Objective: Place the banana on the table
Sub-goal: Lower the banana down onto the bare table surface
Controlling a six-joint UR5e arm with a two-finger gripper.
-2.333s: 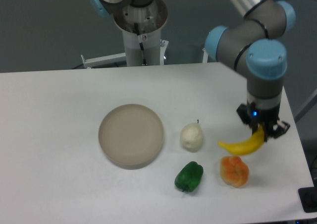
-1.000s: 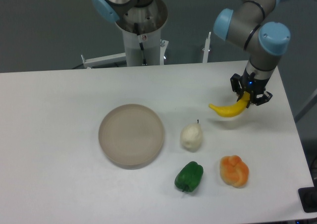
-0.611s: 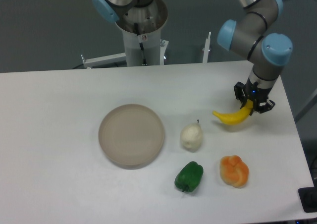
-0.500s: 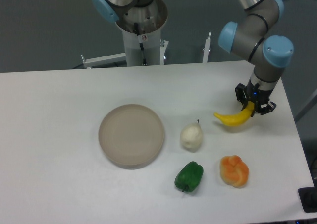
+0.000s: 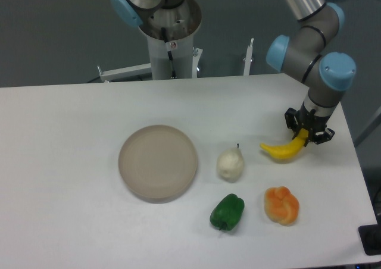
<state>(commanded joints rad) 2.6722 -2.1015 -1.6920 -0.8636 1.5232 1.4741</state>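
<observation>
The small curved bright-yellow toy banana [image 5: 281, 150] is pinched at its upper right end by the black two-finger gripper [image 5: 306, 135], which is clenched on it. The banana sits low over the large flat white tabletop [image 5: 71, 138], just right of the white pear-shaped toy [image 5: 230, 164]. Its long axis runs left to right, the free tip pointing toward that pear. Whether its belly touches the tabletop is hard to make out.

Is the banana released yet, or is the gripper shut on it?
Gripper shut on it. The gripper fingers clamp the right end of the banana, low over the table. Whether the banana touches the surface cannot be told.
</observation>
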